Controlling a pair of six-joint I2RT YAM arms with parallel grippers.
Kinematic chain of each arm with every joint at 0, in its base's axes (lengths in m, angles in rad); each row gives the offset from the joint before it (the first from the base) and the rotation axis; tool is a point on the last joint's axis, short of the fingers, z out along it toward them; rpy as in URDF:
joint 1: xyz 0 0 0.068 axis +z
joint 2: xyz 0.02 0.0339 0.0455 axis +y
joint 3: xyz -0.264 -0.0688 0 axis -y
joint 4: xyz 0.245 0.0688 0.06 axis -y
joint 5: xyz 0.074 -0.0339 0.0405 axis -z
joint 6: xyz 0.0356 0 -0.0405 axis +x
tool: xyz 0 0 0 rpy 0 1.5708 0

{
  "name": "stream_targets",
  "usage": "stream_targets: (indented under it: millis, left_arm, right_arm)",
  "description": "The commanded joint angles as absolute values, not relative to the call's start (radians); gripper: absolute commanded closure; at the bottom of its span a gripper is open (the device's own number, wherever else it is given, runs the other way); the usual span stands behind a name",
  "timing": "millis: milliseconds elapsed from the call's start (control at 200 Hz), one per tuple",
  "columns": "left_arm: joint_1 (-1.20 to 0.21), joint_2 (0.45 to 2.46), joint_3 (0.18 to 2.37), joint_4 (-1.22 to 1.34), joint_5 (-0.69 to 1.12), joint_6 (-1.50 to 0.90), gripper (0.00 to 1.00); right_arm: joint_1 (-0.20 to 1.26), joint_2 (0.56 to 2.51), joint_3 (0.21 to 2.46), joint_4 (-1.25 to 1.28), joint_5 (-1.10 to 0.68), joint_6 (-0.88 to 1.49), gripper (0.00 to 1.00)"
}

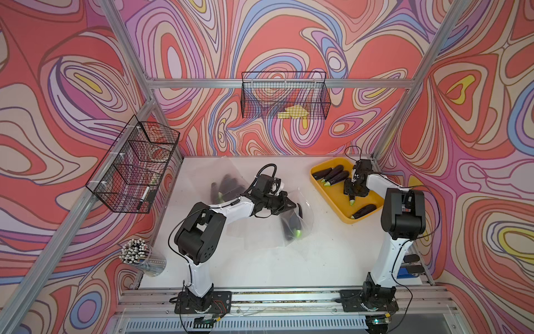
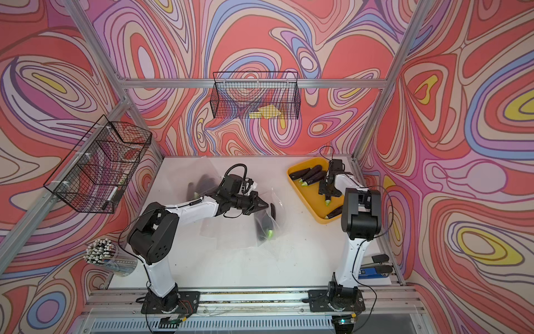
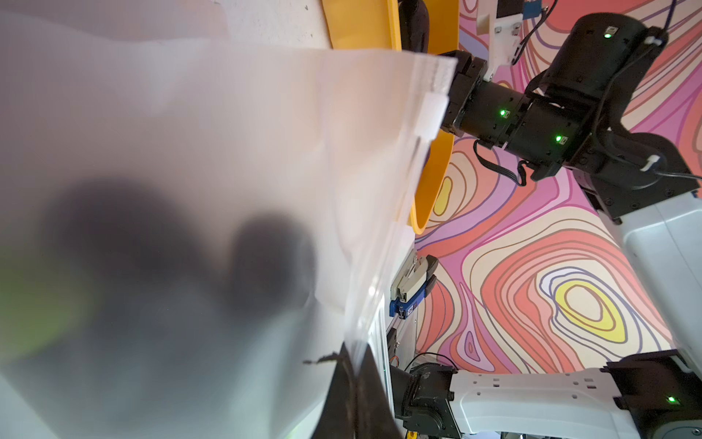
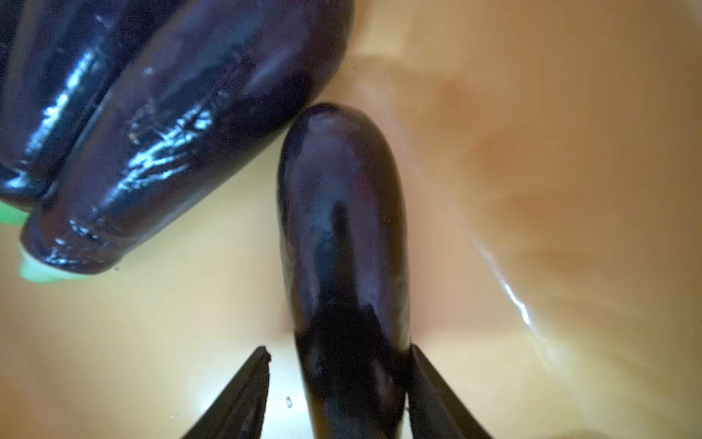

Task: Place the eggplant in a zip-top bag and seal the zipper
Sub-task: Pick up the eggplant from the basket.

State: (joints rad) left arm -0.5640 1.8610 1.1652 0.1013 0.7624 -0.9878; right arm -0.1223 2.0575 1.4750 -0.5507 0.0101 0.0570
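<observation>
Wrist views show left claw (image 3: 350, 366) pinching bag (image 3: 228, 133), right claw (image 4: 339, 349) straddling eggplant (image 4: 338, 213).

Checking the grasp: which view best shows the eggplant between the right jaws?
Right wrist: the eggplant fills the frame, jaws either side. Both top views show little but its green tip under the right gripper. Left wrist misses it.

Frosted translucent plastic zip-top bag (image 3: 228, 133): fills most of the frame, zipper edge running diagonally, white plastic slider (image 3: 431, 116) near its far end. Contents: dark rounded eggplants (image 3: 266, 266), blurred through the film, with a green patch at one edge. Left hand (image 3: 351, 372): black fingertips pinched together on the bag's near corner. Behind: yellow plastic tray (image 3: 361, 22) on white worktop (image 3: 273, 19); black-and-white robot arm (image 3: 569, 114), green lights lit; blue-and-white clamp-like tool (image 3: 412, 285); swirl-patterned wall (image 3: 532, 285).
</observation>
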Motion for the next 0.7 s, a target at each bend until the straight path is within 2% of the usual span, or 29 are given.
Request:
stream_targets:
  millis: [0,205,346,481,576,696]
  left_arm:
    - [-0.567,1.868,1.19,0.101,0.767,-0.989,1.0]
    - [-0.567,1.867,1.193,0.084,0.762,-0.978,1.0]
    - [-0.567,1.863,1.217,0.037,0.749,-0.946,1.0]
    - [-0.577,1.881,1.248,0.027,0.752,-0.95,1.0]
    - [-0.589,1.897,1.275,0.022,0.749,-0.952,1.0]
    - [-0.589,1.904,1.278,0.042,0.745,-0.981,1.0]
  right_arm:
    - [-0.121,2.105,1.501,-0.555,0.033,0.066,0.49]
    - [-0.121,2.072,1.47,-0.527,0.06,0.072,0.66]
    - [-0.119,1.983,1.456,-0.579,0.09,0.106,0.67]
    - [-0.08,1.785,1.374,-0.589,0.075,0.155,0.67]
    - [-0.001,1.615,1.275,-0.502,0.006,0.185,0.67]
    - [0.144,1.499,1.171,-0.369,-0.084,0.276,0.67]
